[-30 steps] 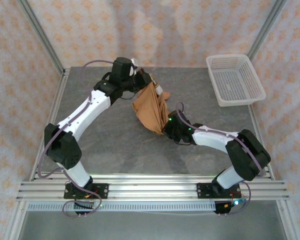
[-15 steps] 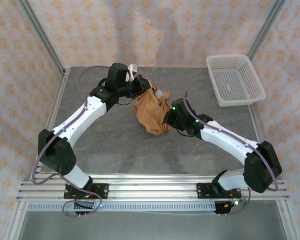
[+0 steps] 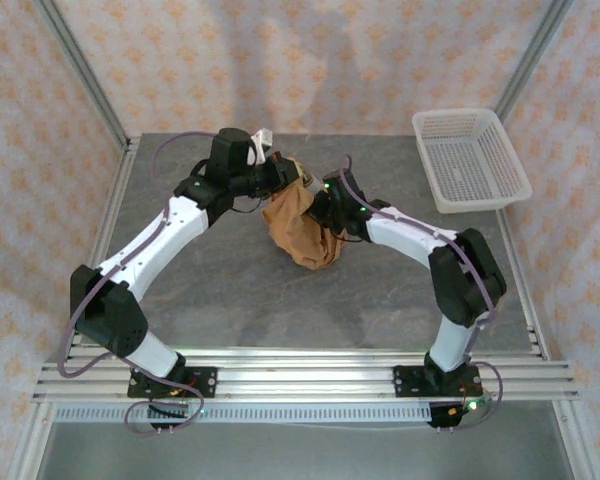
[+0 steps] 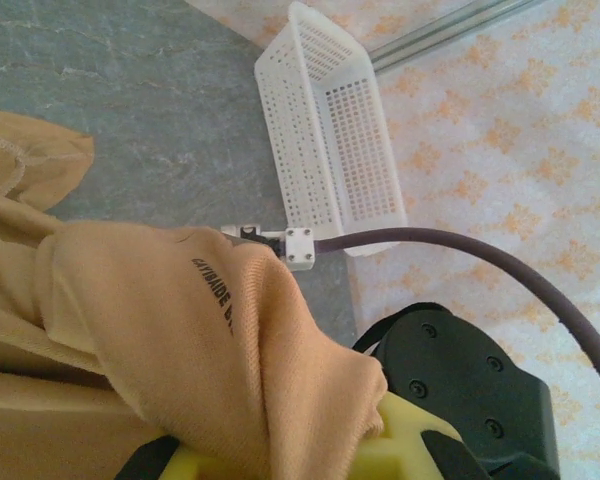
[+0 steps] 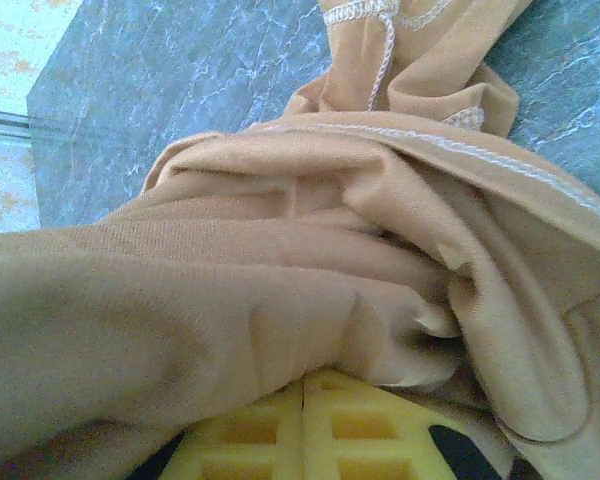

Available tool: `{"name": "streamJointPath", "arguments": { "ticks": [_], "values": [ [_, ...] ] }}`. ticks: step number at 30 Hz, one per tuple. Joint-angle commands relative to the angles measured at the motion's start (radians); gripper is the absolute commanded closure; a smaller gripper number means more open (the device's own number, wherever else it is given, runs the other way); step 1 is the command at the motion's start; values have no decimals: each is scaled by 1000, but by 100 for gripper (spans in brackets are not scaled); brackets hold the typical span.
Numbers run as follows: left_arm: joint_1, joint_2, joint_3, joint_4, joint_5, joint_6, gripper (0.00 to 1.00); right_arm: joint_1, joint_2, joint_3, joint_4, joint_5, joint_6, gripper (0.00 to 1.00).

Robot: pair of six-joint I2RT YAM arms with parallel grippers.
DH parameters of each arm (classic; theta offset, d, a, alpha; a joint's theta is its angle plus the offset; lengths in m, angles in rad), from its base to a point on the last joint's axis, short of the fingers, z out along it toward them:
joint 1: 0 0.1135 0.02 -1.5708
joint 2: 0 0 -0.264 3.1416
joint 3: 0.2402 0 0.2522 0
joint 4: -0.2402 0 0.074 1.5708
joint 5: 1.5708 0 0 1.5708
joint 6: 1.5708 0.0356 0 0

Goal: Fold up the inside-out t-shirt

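Found the left tool (image 3: 283, 178) closed, with yellow pads (image 4: 410, 455) half buried under a fold of the t-shirt (image 3: 300, 228) and pinching it. Found the right tool (image 5: 302, 425) likewise shut, yellow waffle-moulded faces pressed flat together and cloth caught at the tips. Saw the t-shirt bunched into a crumpled lump between the two tools, toward the far middle of the bench (image 3: 230, 295), upper part lifted, lower end sagging toward the surface. Noted soft orange-tan knit, deep rolling folds, pale stitching (image 5: 380, 15) along exposed seams, and dark lettering (image 4: 212, 290) printed on one fold. Traced a purple cable (image 4: 460, 245) looping past the left wrist. Beyond, took in a grey, marbled, matte bench top and a white plastic mesh basket (image 3: 470, 160) at the far right corner, well apart from the cloth. Also took in ribbed aluminium rails (image 3: 300, 378) along the near edge and walls (image 3: 310, 60) papered pale with small orange flower motifs.
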Motion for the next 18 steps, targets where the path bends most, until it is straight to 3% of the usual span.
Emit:
{"name": "streamJointPath", "arguments": {
  "ticks": [1,5,10,18],
  "values": [
    [-5,-48,2,-22,11,53,100,-35,-101,-41,-27,58,-27,94],
    [-5,-36,3,-13,20,48,100,-91,-175,-107,-11,49,-46,94],
    [-8,-17,3,14,24,19,100,-92,-141,-74,-11,-18,-62,97],
    [-20,0,18,12,20,18,100,-5,-30,-10,42,-80,-44,99]
  ]
}}
